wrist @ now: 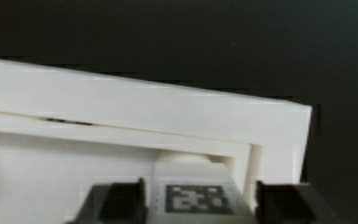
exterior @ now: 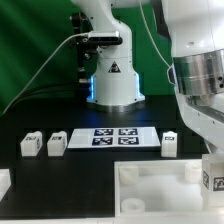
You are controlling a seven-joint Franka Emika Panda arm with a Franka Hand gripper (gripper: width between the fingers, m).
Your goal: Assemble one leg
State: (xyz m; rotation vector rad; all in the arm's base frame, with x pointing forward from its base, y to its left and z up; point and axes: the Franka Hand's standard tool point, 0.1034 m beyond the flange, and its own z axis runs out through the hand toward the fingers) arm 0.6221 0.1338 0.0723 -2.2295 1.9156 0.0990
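My gripper [exterior: 210, 170] is at the exterior view's right, low over the large white tray-like part [exterior: 160, 192]. It is shut on a leg [exterior: 215, 181], a stubby white block with a black-and-white tag. In the wrist view the leg [wrist: 195, 197] sits between the two dark fingers [wrist: 115, 204] of the gripper [wrist: 197, 212], tag facing the camera, just above the tray-like part's raised rim [wrist: 140, 110]. Two more legs [exterior: 30, 143] [exterior: 56, 144] stand at the exterior view's left, and one leg [exterior: 169, 143] stands right of the marker board.
The marker board [exterior: 112, 137] lies flat mid-table. The robot base [exterior: 110, 80] stands behind it with cables running off to the exterior view's left. A white piece [exterior: 3, 186] shows at the lower left edge.
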